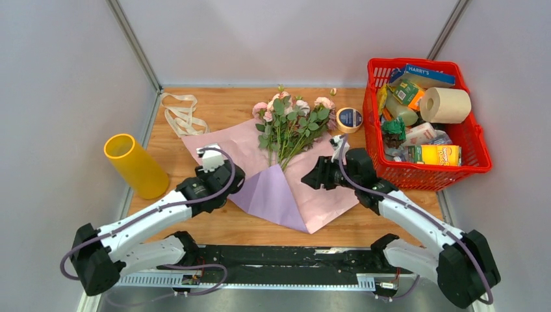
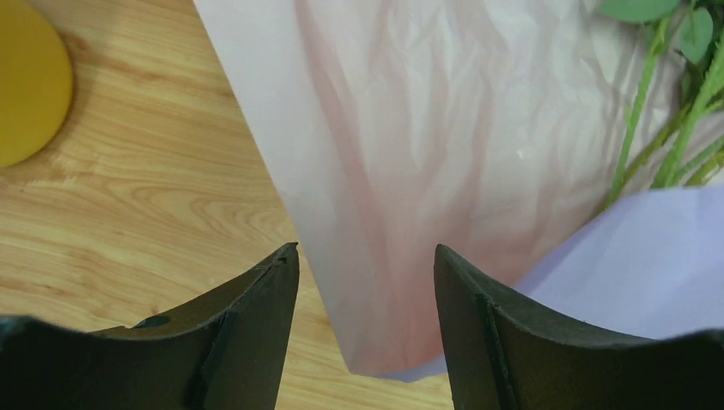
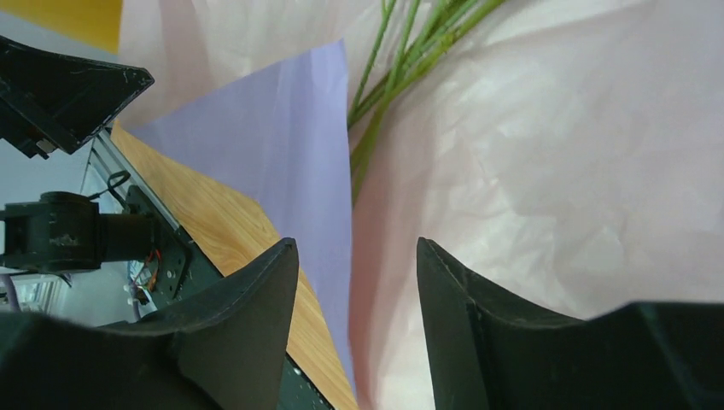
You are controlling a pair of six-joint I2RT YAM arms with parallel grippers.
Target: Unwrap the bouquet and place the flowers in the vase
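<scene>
Lying spread on the counter (image 1: 227, 104), the paper (image 1: 217, 144) is unwrapped, ribbon (image 1: 182, 116) off. The flowers (image 1: 290, 123) rest on it, none yet in the vase (image 1: 135, 166) at far left. Left end effector (image 2: 367, 252) and right end effector (image 3: 357, 243) hover open, gripping nothing.

The wooden table (image 1: 227, 104) carries an opened sheet of wrapping paper (image 1: 325, 195) spread flat at its centre, pink side up with one lilac flap folded over at the near side. The flowers (image 1: 289, 123) lie on this sheet, stems toward the near edge and heads past its far edge. The yellow vase (image 1: 138, 168) sits near the left edge, a loose cream ribbon (image 1: 182, 117) lies at the far left, a roll of tape (image 1: 349, 119) lies just beside the flower heads, and a red basket (image 1: 416, 177) occupies the right side.
</scene>
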